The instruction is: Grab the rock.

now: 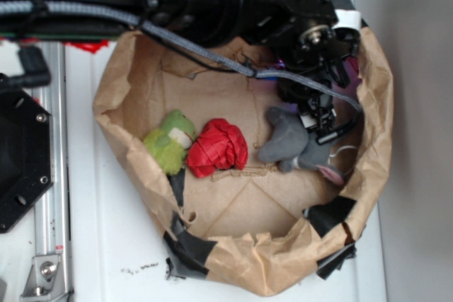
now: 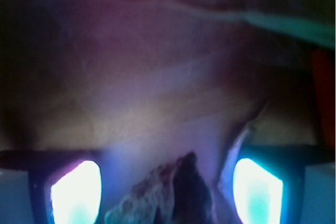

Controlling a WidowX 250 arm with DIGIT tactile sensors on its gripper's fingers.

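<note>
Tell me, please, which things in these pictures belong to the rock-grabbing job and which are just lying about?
Part of the job:
- rock, seen between the fingers in the wrist view
- tool, open around it

Just lying about:
- grey plush mouse
- red wrinkled ball
- green plush toy
- paper bag holding them

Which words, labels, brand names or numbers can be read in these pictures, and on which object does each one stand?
None can be read in either view.
Paper bowl: plain brown paper with black tape, no print visible.
Red wrinkled ball, green plush, grey plush mouse: no labels visible.
Gripper: no legible marking.
White surface: small dark specks, too small to tell whether they are writing.
Wrist view: the rock between glowing pads, no text.
</note>
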